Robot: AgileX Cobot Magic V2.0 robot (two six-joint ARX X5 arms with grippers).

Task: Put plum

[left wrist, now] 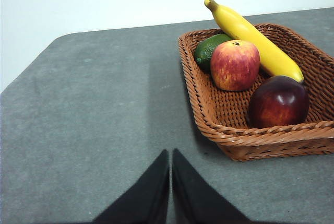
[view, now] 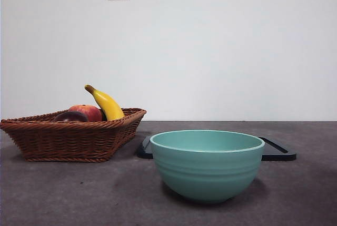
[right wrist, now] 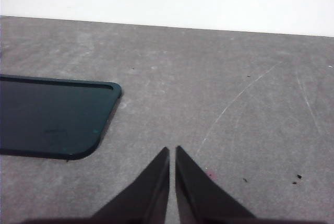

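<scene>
Both pincers pinched closed, empty: left pincer [left wrist: 170, 153], right pincer [right wrist: 172, 151]. Plum [left wrist: 278, 102] in wicker basket [left wrist: 219, 110], 5 o'clock of peach [left wrist: 235, 65].

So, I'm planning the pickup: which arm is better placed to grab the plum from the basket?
Probably left. Its end effector faces the basket holding the plum, jaws closed. The right end effector sees only a dark tray and bare table.
</scene>
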